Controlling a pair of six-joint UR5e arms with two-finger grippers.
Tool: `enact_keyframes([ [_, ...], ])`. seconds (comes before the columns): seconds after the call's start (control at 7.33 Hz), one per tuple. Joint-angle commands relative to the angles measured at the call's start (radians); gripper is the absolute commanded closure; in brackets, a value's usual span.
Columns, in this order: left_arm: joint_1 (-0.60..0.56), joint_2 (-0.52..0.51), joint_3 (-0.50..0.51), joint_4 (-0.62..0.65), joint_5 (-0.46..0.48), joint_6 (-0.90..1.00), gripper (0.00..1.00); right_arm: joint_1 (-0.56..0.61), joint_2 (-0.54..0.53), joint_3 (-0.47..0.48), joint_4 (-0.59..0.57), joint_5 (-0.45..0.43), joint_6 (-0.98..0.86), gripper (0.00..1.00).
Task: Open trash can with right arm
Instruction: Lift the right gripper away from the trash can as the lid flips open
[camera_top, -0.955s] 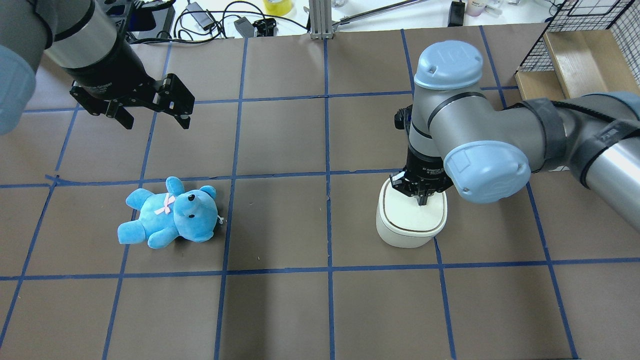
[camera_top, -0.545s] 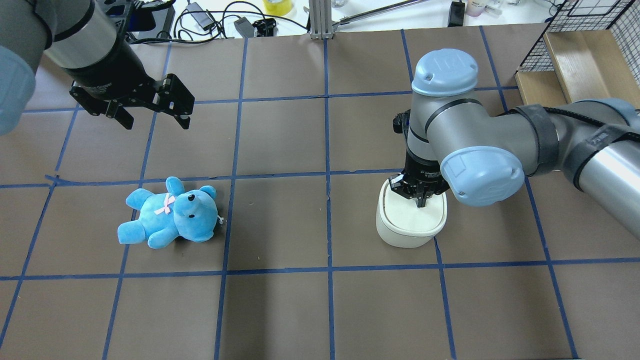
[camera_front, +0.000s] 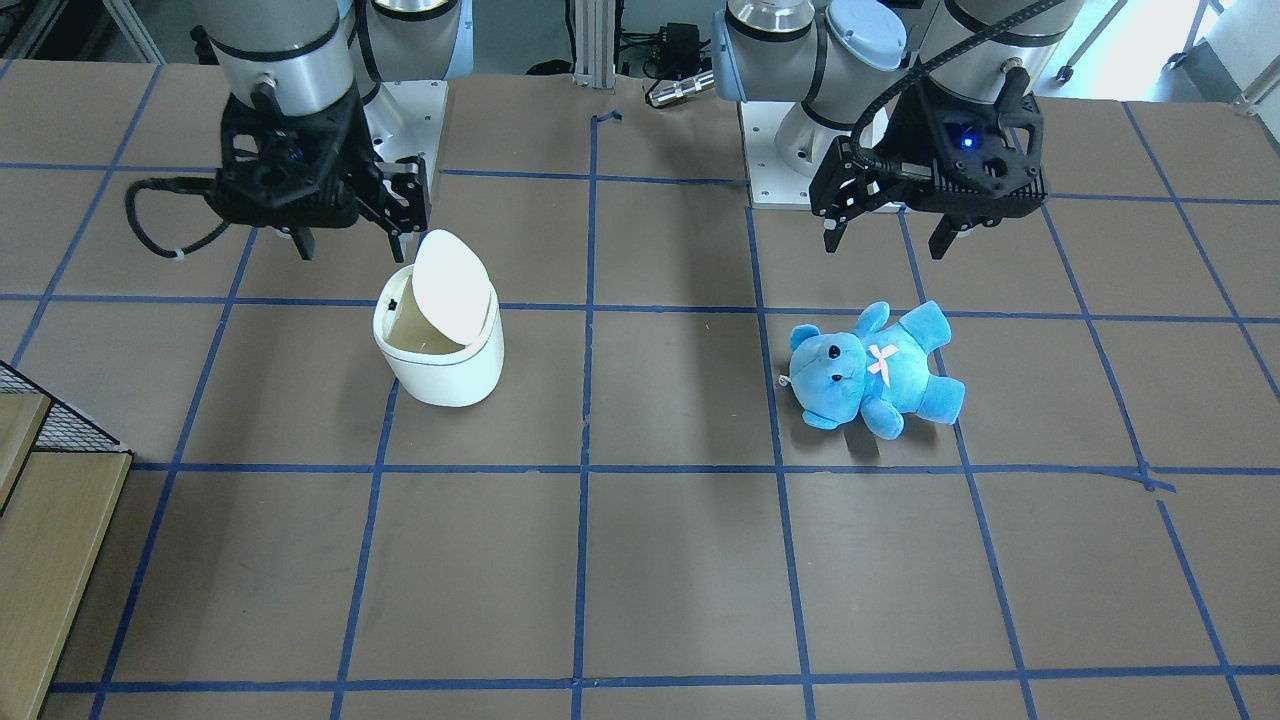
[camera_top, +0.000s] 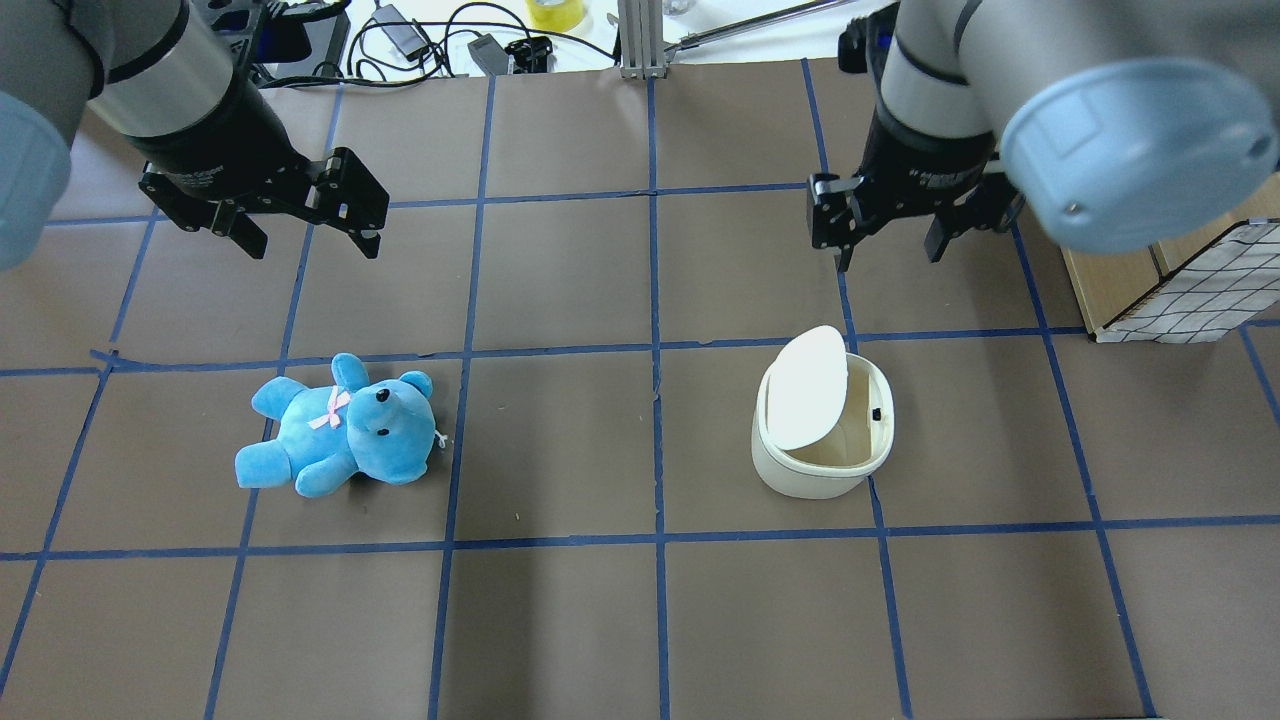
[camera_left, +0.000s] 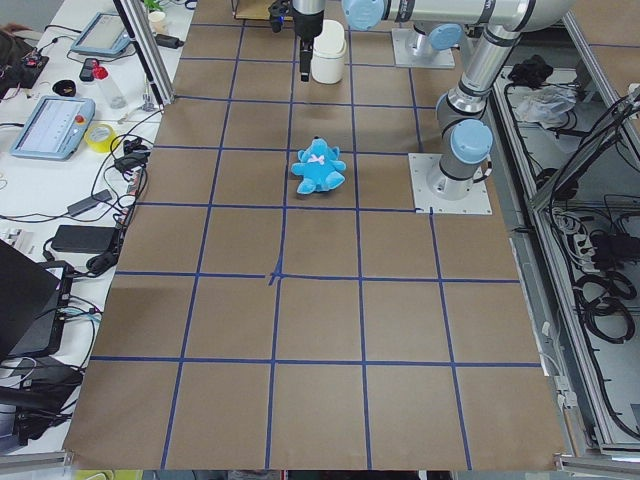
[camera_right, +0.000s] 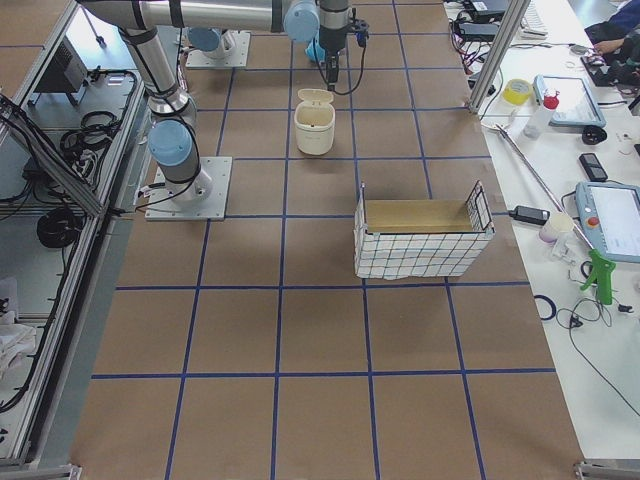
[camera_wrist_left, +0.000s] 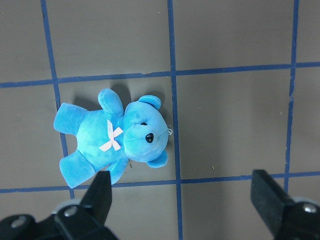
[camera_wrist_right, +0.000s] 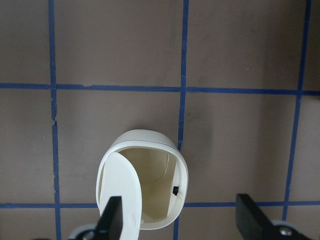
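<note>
A white trash can (camera_top: 820, 445) stands upright on the brown worktop (camera_top: 560, 620), on the robot's right side. One of the blue tape lines (camera_top: 655, 400) runs just beside it. Its lid (camera_top: 808, 388) is tipped up on its edge, on the side nearer the middle of the worktop, so the can is open. You can see the tan inside and a little black bit (camera_top: 875, 412) on the inner wall. The right arm (camera_top: 930, 150) is up in the air over the can. The right jaws are wide open, hold nothing and do not touch the can or the lid. The left arm (camera_top: 190, 110) is up over the other side of the worktop. The left jaws are wide open too and hold nothing. A blue teddy bear (camera_top: 340, 425) with a pink bow lies on its back below them, well apart from the can. A wire basket (camera_right: 420, 240) sits near the right end of the worktop.
</note>
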Motion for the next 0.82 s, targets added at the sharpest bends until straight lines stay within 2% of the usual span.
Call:
enact_keyframes([
  [0.0,0.0,0.0,0.0,0.0,0.0,0.0,0.0,-0.029,0.009,-0.071,0.051,0.012,-0.065,0.0],
  [0.68,0.0,0.0,0.0,0.0,0.0,0.0,0.0,-0.028,0.009,-0.063,0.044,0.013,-0.072,0.0],
])
